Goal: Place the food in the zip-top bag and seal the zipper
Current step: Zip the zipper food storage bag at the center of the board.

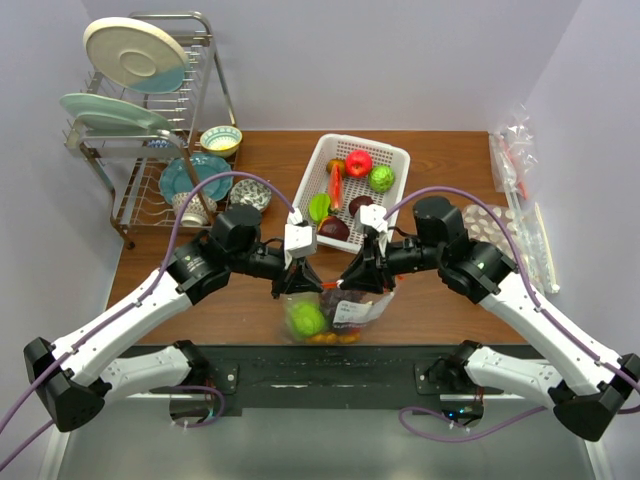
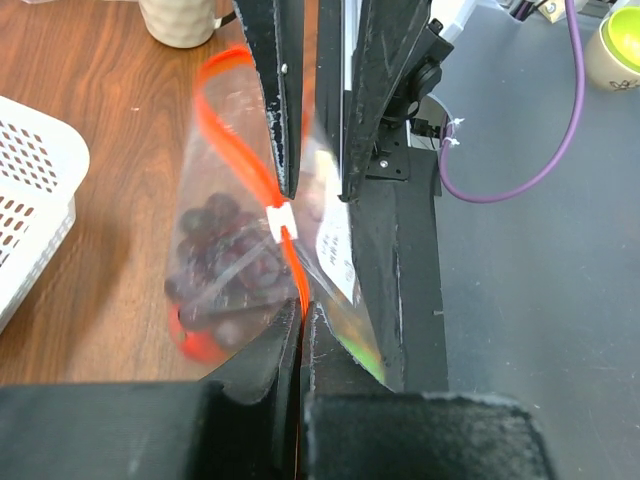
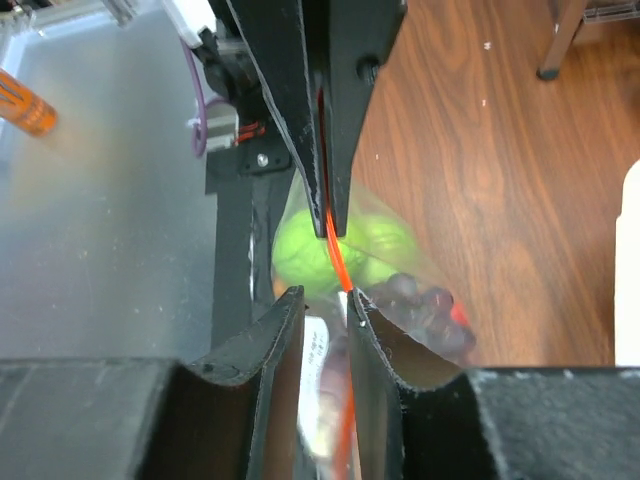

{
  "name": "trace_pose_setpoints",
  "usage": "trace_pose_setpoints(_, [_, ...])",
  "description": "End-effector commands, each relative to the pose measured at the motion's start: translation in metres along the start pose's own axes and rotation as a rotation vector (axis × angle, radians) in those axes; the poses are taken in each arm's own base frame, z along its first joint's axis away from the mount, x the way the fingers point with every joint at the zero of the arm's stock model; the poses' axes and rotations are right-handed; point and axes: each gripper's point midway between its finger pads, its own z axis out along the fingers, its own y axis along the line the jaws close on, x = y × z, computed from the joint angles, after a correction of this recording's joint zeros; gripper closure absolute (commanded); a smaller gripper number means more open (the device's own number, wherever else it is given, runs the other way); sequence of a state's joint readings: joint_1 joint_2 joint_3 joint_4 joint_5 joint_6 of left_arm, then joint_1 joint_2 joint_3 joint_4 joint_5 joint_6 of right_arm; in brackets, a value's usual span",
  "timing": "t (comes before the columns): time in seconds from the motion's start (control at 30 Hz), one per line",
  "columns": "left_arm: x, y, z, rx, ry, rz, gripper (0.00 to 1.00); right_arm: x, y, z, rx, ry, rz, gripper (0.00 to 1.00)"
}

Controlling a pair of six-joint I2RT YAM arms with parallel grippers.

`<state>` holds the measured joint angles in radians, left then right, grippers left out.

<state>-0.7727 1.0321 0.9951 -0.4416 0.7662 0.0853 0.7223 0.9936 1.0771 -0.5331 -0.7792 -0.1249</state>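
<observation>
Zip-top bag (image 1: 330, 315) hangs between both grippers, left gripper (image 1: 297, 281) clamped on the zipper (image 2: 285, 235), right gripper open around it; slide steadily, keeping the strip taut

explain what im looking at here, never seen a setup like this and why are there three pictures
These are two robot arms bolted to the near edge of a wooden table. The wide picture comes from a fixed camera above and behind them. The other two come from small cameras on each wrist, looking along that arm's own fingers.

Each arm ends in a two-finger tool. The left tool pinches the orange-red zipper of a clear zip-top bag, and the right tool is open around the zipper. Inside the bag are a green fruit and dark grapes.

Farther back stand a white basket with more toy food, a dish rack with plates, and some bowls.
</observation>
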Motion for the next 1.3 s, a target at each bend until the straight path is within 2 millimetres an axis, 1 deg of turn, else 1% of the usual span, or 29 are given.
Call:
trace_pose_setpoints(0.0, [-0.022, -0.005, -0.004, 0.009, -0.068, 0.04, 1.0, -0.019, 0.005, 0.002, -0.04, -0.061, -0.033, 0.72])
trace_pose_setpoints(0.27, [-0.025, -0.008, -0.006, 0.018, -0.069, 0.045, 1.0, -0.005, -0.003, 0.01, -0.046, -0.032, -0.035, 0.67])
trace_pose_setpoints(0.37, [-0.027, -0.009, -0.007, 0.017, -0.073, 0.048, 1.0, -0.002, -0.006, 0.012, -0.036, -0.023, -0.04, 0.67])
trace_pose_setpoints(0.63, [-0.03, -0.011, -0.009, 0.018, -0.078, 0.055, 1.0, 0.013, -0.007, 0.015, -0.048, 0.007, -0.025, 0.68])
trace_pose_setpoints(0.73, [-0.032, -0.011, -0.01, 0.016, -0.081, 0.056, 1.0, 0.016, -0.005, 0.015, -0.054, 0.009, -0.02, 0.71])
trace_pose_setpoints(0.8, [-0.032, -0.01, -0.011, 0.011, -0.082, 0.059, 1.0, 0.017, -0.004, 0.015, -0.06, 0.013, -0.014, 0.76])
trace_pose_setpoints(0.9, [-0.034, -0.01, -0.012, 0.004, -0.085, 0.06, 1.0, 0.02, -0.003, 0.015, -0.062, 0.019, -0.014, 0.78])
trace_pose_setpoints(0.93, [-0.035, -0.01, -0.012, 0.002, -0.087, 0.062, 1.0, 0.019, -0.003, 0.014, -0.062, 0.017, -0.016, 0.81])
trace_pose_setpoints(0.97, [-0.034, -0.009, -0.012, -0.001, -0.084, 0.062, 1.0, 0.019, -0.003, 0.014, -0.058, 0.016, -0.018, 0.9])
trace_pose_setpoints(1.07, [-0.034, -0.006, -0.014, -0.027, -0.082, 0.061, 1.0, 0.016, -0.004, 0.011, -0.041, 0.019, -0.016, 1.0])
trace_pose_setpoints(1.13, [-0.034, 0.002, -0.017, -0.085, -0.078, 0.059, 1.0, 0.015, -0.007, 0.008, -0.01, 0.024, -0.011, 1.0])
trace_pose_setpoints(1.17, [-0.036, 0.006, -0.02, -0.121, -0.085, 0.064, 1.0, 0.015, -0.008, 0.006, 0.011, 0.03, -0.003, 1.0])
trace_pose_setpoints(1.2, [-0.036, 0.017, -0.024, -0.197, -0.085, 0.058, 1.0, 0.016, -0.012, 0.004, 0.041, 0.035, 0.005, 1.0])
trace_pose_setpoints(1.27, [-0.038, 0.024, -0.033, -0.272, -0.098, 0.064, 1.0, 0.016, -0.013, -0.001, 0.074, 0.043, 0.014, 1.0])
